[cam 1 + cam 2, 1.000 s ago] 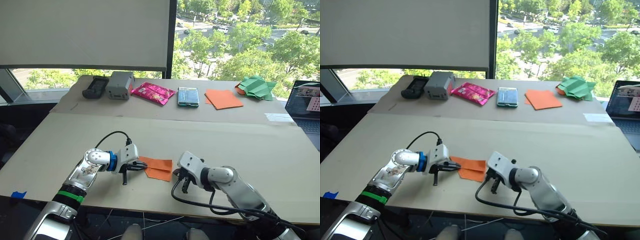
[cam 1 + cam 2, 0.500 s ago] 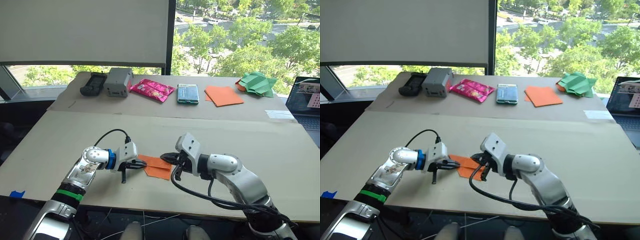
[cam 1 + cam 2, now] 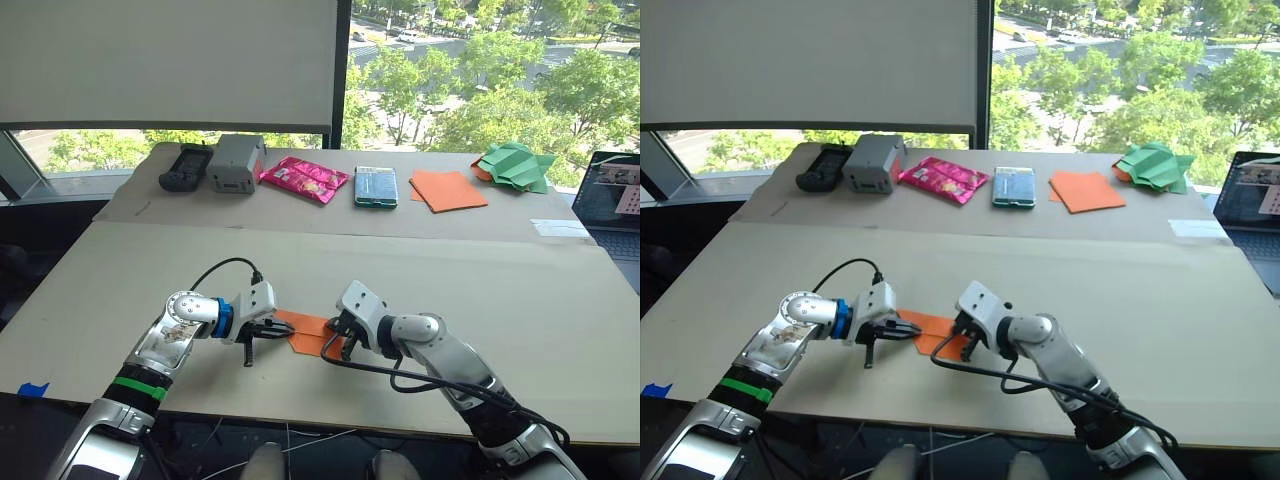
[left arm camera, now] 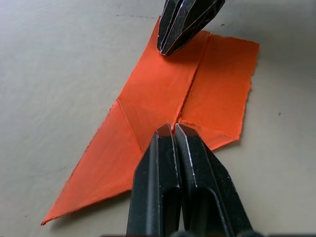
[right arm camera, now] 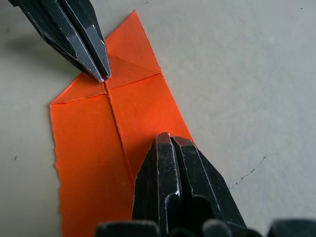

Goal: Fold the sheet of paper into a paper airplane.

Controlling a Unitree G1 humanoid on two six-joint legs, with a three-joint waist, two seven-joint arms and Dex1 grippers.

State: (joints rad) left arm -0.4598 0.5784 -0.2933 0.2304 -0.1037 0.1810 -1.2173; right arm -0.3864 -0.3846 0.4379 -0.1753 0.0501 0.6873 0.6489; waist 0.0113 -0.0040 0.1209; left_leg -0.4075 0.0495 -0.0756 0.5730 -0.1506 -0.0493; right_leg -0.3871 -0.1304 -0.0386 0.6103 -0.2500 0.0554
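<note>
A: Where are the grippers?

B: The left gripper [image 4: 177, 129] has its fingers pressed together, tips down on the sheet of paper [image 3: 312, 333] where the diagonal creases meet the centre line. It grips nothing; it pins. The right gripper [image 5: 168, 140] is closed too, its tips resting on the paper's other half, nearer the long outer edge than the centre crease.

A: And the paper itself?

B: It lies flat near the front edge of the table [image 3: 420, 270], between the two grippers. One end is already folded to a point; the other is still square with a ragged edge. So it is partly folded, I'd say, not a plane yet.

A: How should this step go?

B: My guess is the crease is being flattened. Keep the left tips planted as an anchor and let the right ones slide along the line with light, even pressure. Thin paper will skid or buckle if pushed sideways, and the torn edge could catch.

A: Anything in the way?

B: Not close by. Well apart, along the back of the table, sit a black device [image 3: 188, 168], a grey box [image 3: 237, 165], a pink snack packet [image 3: 305, 181], a teal box [image 3: 376, 188], a smooth orange square [image 3: 447, 191] and crumpled green paper [image 3: 514, 167]. A laptop [image 3: 612, 205] is at the right edge. The left arm's cable [image 3: 225, 270] loops near the work but clears the paper.
</note>
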